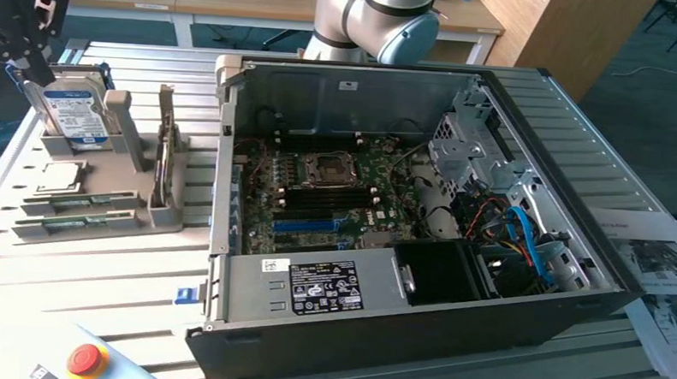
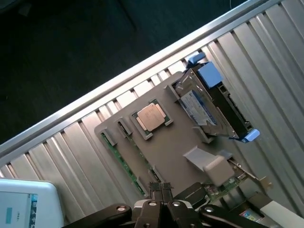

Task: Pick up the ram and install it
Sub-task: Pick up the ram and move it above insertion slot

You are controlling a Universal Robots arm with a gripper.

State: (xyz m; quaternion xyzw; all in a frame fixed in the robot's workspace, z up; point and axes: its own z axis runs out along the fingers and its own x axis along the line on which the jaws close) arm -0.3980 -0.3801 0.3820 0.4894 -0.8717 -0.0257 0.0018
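Ram (image 1: 87,201) apart from shut claw (image 2: 160,187)

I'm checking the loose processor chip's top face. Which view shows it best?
The wrist view: the processor chip faces the camera, its whole top visible in the grey tray. The exterior view shows it at a slant, near the hard drive.

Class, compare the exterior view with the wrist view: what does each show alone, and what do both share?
Exterior view: the open black computer case with its green motherboard. Wrist view: a white device's blue-lit screen. Shared: the shut black gripper, the grey parts tray, the blue-labelled silver hard drive, the square silver processor chip, two thin green ram sticks.
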